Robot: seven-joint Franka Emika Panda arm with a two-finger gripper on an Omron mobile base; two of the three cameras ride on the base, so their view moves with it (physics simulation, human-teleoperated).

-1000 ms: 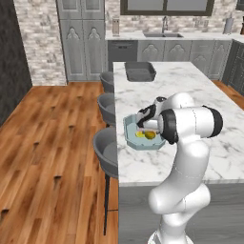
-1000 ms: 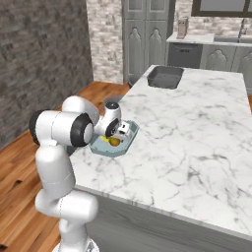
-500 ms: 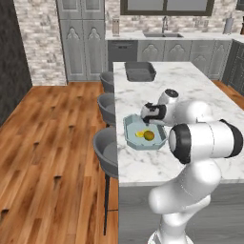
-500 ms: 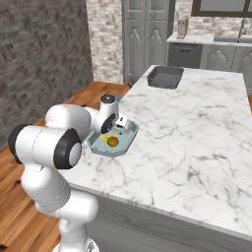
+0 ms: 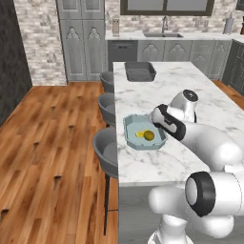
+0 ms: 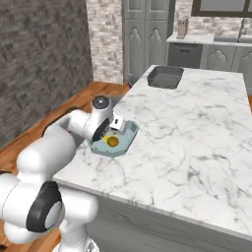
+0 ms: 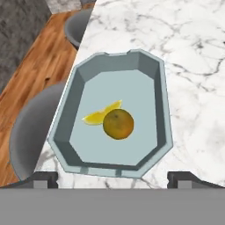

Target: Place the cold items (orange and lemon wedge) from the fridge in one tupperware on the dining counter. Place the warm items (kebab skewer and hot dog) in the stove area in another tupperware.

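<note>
Landmark: pale grey-teal octagonal tupperware (image 5: 144, 132) (image 6: 117, 143) (image 7: 117, 114), sitting on the dining counter (image 5: 157, 95) (image 6: 192, 128) (image 7: 193, 57) close to the stool-side edge.

Orange: orange (image 5: 149, 136) (image 6: 113, 141) (image 7: 118, 124) lies inside the octagonal tupperware, on its floor, roughly mid-tray.

Lemon wedge: lemon wedge (image 5: 139, 134) (image 7: 100, 114) also inside the octagonal tupperware, touching or just beside the orange, on the side toward the stools. In the right base view it is too small to make out surely next to the arm.

Gripper: gripper (image 5: 161, 122) (image 6: 116, 125) (image 7: 112, 179) hangs just over the counter-interior rim of the octagonal tupperware, pointed down at it. The finger tips (image 7: 40, 180) stand wide apart at either side of the hand view, nothing between them; empty, jaws spread, not touching the fruit.

Arm: white arm reaches in low across the marble toward the octagonal tupperware from the robot's side of the counter.

Second tray: dark grey rectangular tupperware (image 5: 139, 71) (image 6: 166, 77) on the same counter, well apart from the octagonal tupperware, toward the far end nearest the wall cabinets. It looks empty.

Stools: dark stools (image 5: 108, 147) (image 7: 30, 127) line the counter edge just beside the octagonal tupperware, on the wood-floor side.

Background: sink (image 5: 163, 34) and grey wall cabinets (image 5: 82, 43) well beyond the octagonal tupperware, past the far end of the counter.
</note>
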